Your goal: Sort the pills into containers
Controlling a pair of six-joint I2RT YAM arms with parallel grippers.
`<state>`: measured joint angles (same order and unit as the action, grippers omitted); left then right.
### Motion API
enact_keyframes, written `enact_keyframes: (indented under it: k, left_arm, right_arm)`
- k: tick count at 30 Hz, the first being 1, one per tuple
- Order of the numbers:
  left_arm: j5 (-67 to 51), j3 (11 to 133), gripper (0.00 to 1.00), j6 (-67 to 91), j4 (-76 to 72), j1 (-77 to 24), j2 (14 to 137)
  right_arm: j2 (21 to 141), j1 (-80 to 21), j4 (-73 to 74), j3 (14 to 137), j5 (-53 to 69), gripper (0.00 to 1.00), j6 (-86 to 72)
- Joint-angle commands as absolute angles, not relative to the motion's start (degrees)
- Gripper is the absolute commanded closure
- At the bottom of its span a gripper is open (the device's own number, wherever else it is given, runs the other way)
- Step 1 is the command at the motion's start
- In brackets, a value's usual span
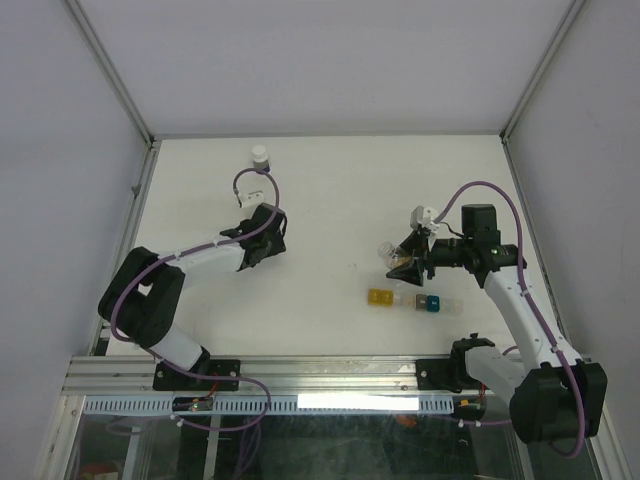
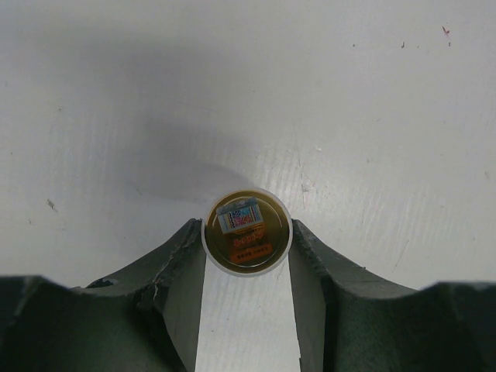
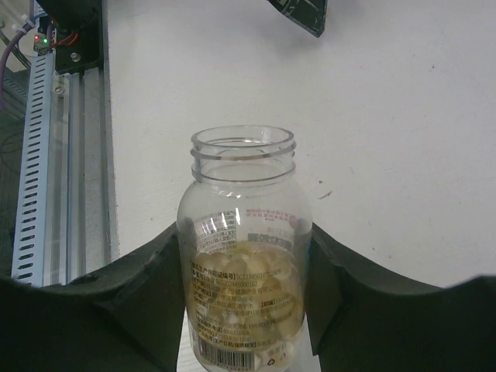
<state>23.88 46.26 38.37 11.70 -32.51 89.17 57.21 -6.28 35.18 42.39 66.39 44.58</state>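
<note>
Fully clamping the right hand around the open vial of pills, with its mouth pointing away from the wrist. Hovering just past the containers, lying crosswise base-ward of that hand; pinching a round cap in the farther left hand.

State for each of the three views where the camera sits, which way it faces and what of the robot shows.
Top external: above and behind, facing down on the table; both arms show.
Left wrist: faces down past the left gripper, shut on a round lid.
Right wrist: looks along the right gripper, gripping the open vial of pills.
Shared: top external and right wrist both show the vial.
</note>
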Motion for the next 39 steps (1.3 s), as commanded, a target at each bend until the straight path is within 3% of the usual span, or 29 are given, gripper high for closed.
enact_keyframes:
  k: [1, 11, 21, 26, 32, 39]
  left_arm:
    - [26.1, 50.5, 0.76, 39.9, 14.1, -31.8, 90.7]
    - [24.2, 53.7, 0.55, 40.8, 18.9, -31.5, 94.3]
    - [15.4, 54.6, 0.02, 39.7, 19.3, -31.5, 86.1]
    - [1.5, 62.6, 0.01, 40.8, 19.2, -31.8, 78.4]
    - [-7.0, 80.0, 0.01, 46.9, 19.1, -35.4, 74.1]
    - [1.1, 96.2, 0.01, 54.0, 19.4, -45.3, 74.9]
  right_arm:
    - [55.5, -5.9, 33.6, 43.0, 67.9, 1.0, 43.9]
    - [54.9, -5.8, 33.6, 43.1, 68.2, 1.0, 43.9]
    - [53.7, -5.4, 34.1, 43.3, 69.6, 1.0, 43.5]
    - [52.9, -4.8, 33.8, 43.4, 71.4, 1.0, 42.4]
    - [52.9, -2.5, 34.2, 43.7, 71.9, 1.0, 42.5]
    - [51.8, 2.3, 35.2, 43.6, 73.9, 1.0, 43.5]
